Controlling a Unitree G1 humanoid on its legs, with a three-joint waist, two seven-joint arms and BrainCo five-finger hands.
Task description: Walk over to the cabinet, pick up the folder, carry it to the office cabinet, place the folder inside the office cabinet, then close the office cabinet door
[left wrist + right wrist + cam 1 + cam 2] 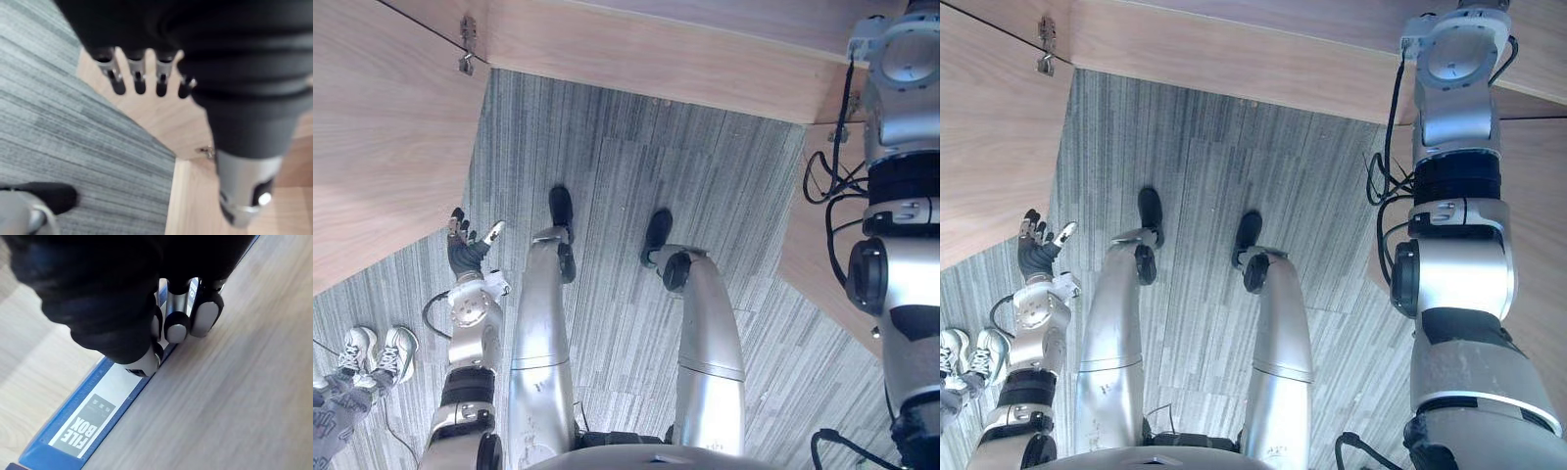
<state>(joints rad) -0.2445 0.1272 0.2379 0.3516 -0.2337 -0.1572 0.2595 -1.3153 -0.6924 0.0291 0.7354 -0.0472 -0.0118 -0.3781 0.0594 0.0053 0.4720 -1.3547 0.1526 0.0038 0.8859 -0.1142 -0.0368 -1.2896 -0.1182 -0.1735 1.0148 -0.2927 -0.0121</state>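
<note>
One grey striped carpet floor point(636, 196) takes most of both eye views. Around it are three light-wood cabinet faces: a big flat panel point(382, 147) on the robot's left, a long band point(656, 59) across the far side, and a narrower panel point(813, 255) on the right. There is one blue file-box folder with a white spine label point(105, 399). It shows in the right wrist view, spine toward the camera, lying between two light wood-grain surfaces and tight against the one on the finger side. Can't tell whether those surfaces are shelf, wall or door. Two hands. The right hand point(176, 318) is clenched on the folder, its silver fingers curled over the blue edge near the middle of the spine, so the folder is in the right hand. In the eye views the left hand point(467, 245) hangs low beside the left panel, over the carpet. Its own wrist view shows its fingers point(139, 81) straight and spread, relaxed, holding nothing, with wood and carpet past them. One small metal hinge point(467, 44) sits at the far corner of the left panel, and the left wrist view also catches a small metal fitting on the wood. A person stands at the lower left in two white sneakers point(377, 352), on the carpet near the left arm.
</note>
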